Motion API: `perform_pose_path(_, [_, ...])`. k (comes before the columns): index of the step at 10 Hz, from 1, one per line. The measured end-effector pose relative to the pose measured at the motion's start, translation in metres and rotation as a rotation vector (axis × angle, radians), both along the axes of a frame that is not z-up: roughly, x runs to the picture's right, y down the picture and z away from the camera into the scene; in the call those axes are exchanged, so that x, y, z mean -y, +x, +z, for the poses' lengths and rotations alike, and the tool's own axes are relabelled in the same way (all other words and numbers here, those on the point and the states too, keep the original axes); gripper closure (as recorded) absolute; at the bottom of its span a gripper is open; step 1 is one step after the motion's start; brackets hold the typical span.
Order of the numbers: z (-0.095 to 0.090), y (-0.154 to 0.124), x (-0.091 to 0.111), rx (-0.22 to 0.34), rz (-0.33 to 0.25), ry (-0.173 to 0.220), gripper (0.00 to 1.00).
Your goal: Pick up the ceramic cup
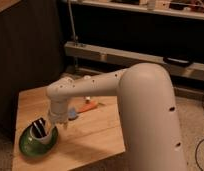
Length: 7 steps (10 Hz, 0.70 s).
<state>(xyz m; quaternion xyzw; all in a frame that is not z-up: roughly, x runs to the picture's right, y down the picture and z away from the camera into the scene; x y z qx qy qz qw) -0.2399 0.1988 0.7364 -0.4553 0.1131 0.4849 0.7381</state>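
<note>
Tabletop [92,137]: gripper [40,128] over half-hidden ceramic cup [46,138]

White arm [90,86]. Pale gripper [40,127] at white cup [45,137], dark inside, on green dish [26,145]. Pale wooden table [90,137]. Orange object [88,106], blue scrap [72,114].

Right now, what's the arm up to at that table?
The robot's one arm reaches over the wooden table, and its gripper hangs low at the wrist end, right beside the ceramic cup. The cup sits in the green dish near the table's corner and has not been lifted. Whether the gripper touches the cup cannot be told. A small orange object lies on the table behind the arm.
</note>
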Motion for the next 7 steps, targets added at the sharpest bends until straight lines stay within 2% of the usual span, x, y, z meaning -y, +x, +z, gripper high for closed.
perform_pose_path(3, [-0.003,-0.006,0.001,-0.004,-0.018,0.017,0.88])
perform_pose_path(4, [-0.005,-0.007,0.002,0.001,-0.018,0.025,0.95])
perform_pose_path(5, [-0.009,-0.009,0.005,0.015,-0.006,0.033,1.00])
perform_pose_path(7, [-0.019,-0.008,0.013,0.060,0.031,0.054,1.00])
